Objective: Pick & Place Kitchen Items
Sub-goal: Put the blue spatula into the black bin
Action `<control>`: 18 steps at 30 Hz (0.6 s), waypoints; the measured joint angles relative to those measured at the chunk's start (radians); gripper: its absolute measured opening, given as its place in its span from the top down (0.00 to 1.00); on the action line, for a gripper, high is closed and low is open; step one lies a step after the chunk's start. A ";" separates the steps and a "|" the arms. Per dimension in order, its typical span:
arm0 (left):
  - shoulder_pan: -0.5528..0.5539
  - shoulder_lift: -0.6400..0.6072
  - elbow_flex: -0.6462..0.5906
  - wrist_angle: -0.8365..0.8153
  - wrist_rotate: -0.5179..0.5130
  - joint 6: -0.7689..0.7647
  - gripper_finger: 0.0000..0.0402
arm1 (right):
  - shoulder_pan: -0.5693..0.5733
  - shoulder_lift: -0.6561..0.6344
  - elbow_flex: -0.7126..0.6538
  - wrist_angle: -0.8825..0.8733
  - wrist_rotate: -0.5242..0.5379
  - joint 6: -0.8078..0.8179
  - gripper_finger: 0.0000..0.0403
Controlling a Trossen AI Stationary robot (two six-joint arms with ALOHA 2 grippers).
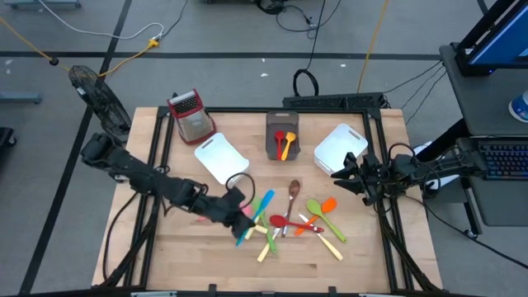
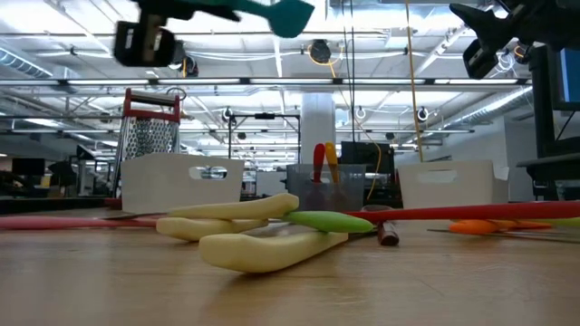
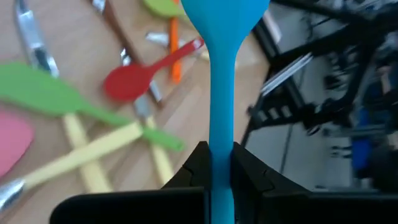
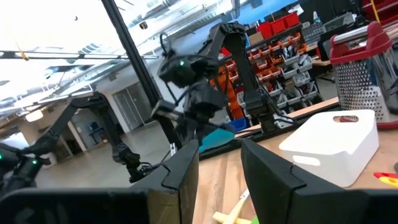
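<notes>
My left gripper point(image 1: 241, 213) hangs over the table's middle, left of the utensil pile, shut on a blue spatula point(image 3: 222, 74). In the low view the spatula's head point(image 2: 283, 14) shows high above the table. The other kitchen items point(image 1: 297, 221), red, green, orange and cream-handled, lie crossed on the wooden top. A red and a yellow utensil point(image 1: 285, 142) stand in the grey bin point(image 1: 272, 124). My right gripper point(image 1: 340, 173) waits open in the air at the table's right side, next to a white bin point(image 1: 340, 147). My left gripper pinches the blue spatula's handle point(image 3: 221, 134) between its two fingers point(image 3: 198, 163). The handle runs across the fingers, and the head sticks out to one side. The handle's free end point(image 1: 241, 239) shows on the near side of the gripper. The spatula is lifted clear of the table and the pile.
A red-topped metal grater point(image 1: 191, 115) stands at the far left. A second white bin point(image 1: 219, 157) lies near it, just beyond my left arm. Bare wood lies along the near edge point(image 1: 198, 264).
</notes>
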 joint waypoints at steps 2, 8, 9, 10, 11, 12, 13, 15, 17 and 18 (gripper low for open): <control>0.029 0.001 0.000 0.038 0.014 0.009 0.95 | 0.000 0.000 0.000 0.000 0.000 -0.010 0.72; 0.133 0.001 0.000 0.147 0.057 0.006 0.95 | 0.000 0.000 0.000 0.000 0.003 -0.035 0.72; 0.153 0.001 0.000 0.168 0.066 -0.001 0.95 | 0.000 0.000 0.000 0.000 0.004 -0.035 0.72; 0.171 0.001 0.000 0.185 0.070 -0.015 0.95 | 0.000 0.000 0.000 0.000 0.004 -0.035 0.72; 0.191 0.001 0.000 0.198 0.072 -0.034 0.95 | 0.000 0.000 0.000 0.000 0.004 -0.035 0.72; 0.211 0.001 0.000 0.212 0.073 -0.050 0.95 | 0.000 0.000 0.000 0.000 0.004 -0.035 0.72; 0.230 0.002 0.000 0.231 0.073 -0.058 0.95 | 0.000 0.000 0.000 0.000 0.004 -0.035 0.72; 0.268 0.002 0.000 0.279 0.079 -0.072 0.95 | 0.000 0.000 0.000 0.000 0.004 -0.035 0.72; 0.300 0.005 0.000 0.318 0.085 -0.082 0.95 | 0.000 0.000 0.000 0.000 0.005 -0.035 0.72; 0.316 0.009 0.000 0.334 0.085 -0.092 0.95 | 0.000 0.000 0.000 0.000 0.004 -0.035 0.72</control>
